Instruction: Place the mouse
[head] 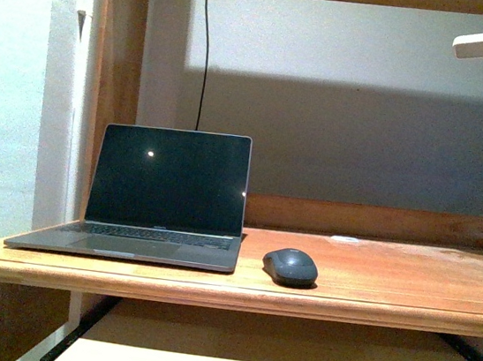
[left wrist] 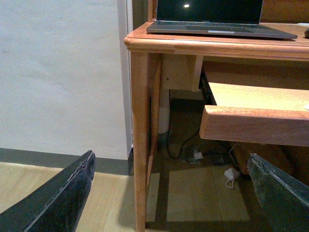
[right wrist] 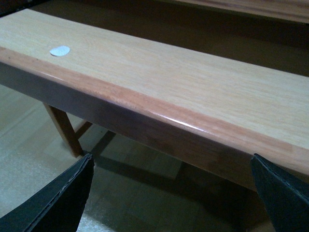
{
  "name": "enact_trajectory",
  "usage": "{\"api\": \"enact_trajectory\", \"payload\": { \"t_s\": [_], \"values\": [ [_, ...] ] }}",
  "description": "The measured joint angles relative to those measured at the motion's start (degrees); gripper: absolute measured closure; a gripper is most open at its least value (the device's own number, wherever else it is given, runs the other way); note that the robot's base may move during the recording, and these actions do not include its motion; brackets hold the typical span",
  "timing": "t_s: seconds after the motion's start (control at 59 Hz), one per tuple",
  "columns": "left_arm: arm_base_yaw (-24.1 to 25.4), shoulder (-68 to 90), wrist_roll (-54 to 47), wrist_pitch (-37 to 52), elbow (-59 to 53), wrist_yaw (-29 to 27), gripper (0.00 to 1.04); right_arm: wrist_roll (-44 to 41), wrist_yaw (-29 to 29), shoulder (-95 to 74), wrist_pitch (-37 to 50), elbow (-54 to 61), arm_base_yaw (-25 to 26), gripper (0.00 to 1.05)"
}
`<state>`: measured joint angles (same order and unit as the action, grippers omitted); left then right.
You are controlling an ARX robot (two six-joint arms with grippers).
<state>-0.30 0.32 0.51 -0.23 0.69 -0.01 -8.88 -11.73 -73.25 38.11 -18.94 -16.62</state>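
Front view: level with the desk (head: 369,291), facing the laptop (head: 164,193); left wrist view: low beside that desk; right wrist view: close above its pull-out shelf (right wrist: 193,82).

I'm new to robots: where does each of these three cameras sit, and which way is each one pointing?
Front view: on the robot's body, level with the desk, facing the laptop and mouse; no arm shows.
Left wrist view: low by the desk's corner, looking at its leg, the pull-out shelf and floor cables; the left tool is open.
Right wrist view: just below the shelf's front edge; the right tool is open.
Shared: laptop and shelf appear in both the front and left wrist views.
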Motion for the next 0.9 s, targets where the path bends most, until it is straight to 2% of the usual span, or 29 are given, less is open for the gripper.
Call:
{"api": "enact_trajectory", "payload": {
  "t_s": [0.322,0.441,0.898],
  "values": [
    [0.0,0.0,0.0,0.0,0.0,0.0,0.08,0.6,6.5,-11.9,5.3,-6.3,-6.9,0.07],
    [0.0,0.0,0.0,0.0,0.0,0.0,0.08,1.9,10.0,-18.5,6.4,-13.1,-10.5,0.07],
    [0.0,0.0,0.0,0.0,0.0,0.0,0.08,3.3,19.0,-39.6,4.1,-38.3,-18.4,0.07]
  ]
}}
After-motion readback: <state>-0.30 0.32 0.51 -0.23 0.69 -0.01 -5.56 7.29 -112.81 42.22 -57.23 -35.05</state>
